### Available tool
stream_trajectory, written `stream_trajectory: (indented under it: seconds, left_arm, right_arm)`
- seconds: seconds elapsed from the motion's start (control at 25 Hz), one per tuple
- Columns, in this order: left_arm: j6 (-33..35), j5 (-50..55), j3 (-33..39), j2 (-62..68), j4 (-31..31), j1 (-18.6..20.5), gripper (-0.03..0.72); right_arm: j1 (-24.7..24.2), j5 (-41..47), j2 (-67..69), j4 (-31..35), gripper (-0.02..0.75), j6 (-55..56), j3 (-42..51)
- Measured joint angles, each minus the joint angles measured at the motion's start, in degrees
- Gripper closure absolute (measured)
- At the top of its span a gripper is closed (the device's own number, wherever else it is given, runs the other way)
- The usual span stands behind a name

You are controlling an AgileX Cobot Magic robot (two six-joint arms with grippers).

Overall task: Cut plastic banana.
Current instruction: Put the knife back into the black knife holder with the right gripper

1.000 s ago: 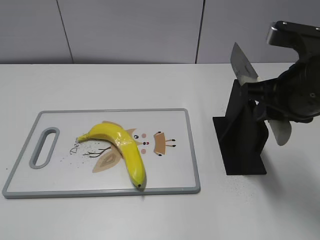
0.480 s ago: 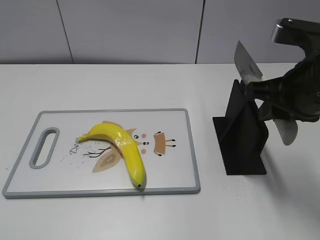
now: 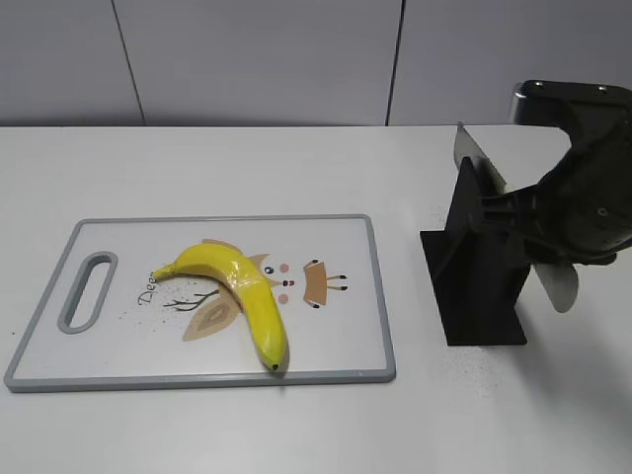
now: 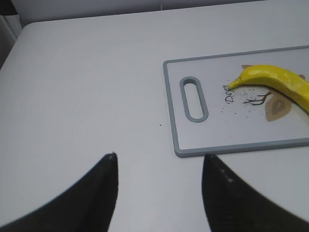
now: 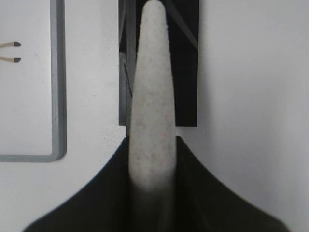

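Flat matte white tabletop [image 3: 247, 434] fills lower part of exterior view. Pale grey panelled wall [image 3: 257, 59] directly behind, split by two thin dark vertical seams. Lighting even, diffuse; soft shadows only. Rounded table corner at upper left of left wrist view.

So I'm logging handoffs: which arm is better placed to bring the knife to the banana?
The right. Its gripper is shut on the knife at the black stand, while the left gripper hangs open off the cutting board, away from the banana.
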Motion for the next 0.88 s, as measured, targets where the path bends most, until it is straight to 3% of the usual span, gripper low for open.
stream_trajectory:
  seconds: [0.16,0.2,0.36,0.44,0.6,0.88]
  left_arm:
    - [0.0,0.0,0.0,0.0,0.0,0.0,0.153]
    - [0.0,0.0,0.0,0.0,0.0,0.0,0.153]
    - [0.0,0.0,0.0,0.0,0.0,0.0,0.153]
    - [0.0,0.0,0.0,0.0,0.0,0.0,0.153]
    - [0.0,0.0,0.0,0.0,0.0,0.0,0.153]
    - [0.0,0.0,0.0,0.0,0.0,0.0,0.153]
  right_arm:
    - [0.0,1.79,0.0,1.37,0.541,-3.18,0.0]
    - [0.0,2.06,0.0,1.8,0.498,-3.84,0.0]
    - [0.0,2.46,-1.37,3.08,0.203,-5.67,0.0]
    - [0.0,2.52,-4.32,3.18,0.124,-6.41,0.0]
    - [0.0,4.71,-13.17,3.29,0.09,-12.8,0.0]
    - [0.0,16.04,-30.45,3.67,0.118,-28.81,3.26]
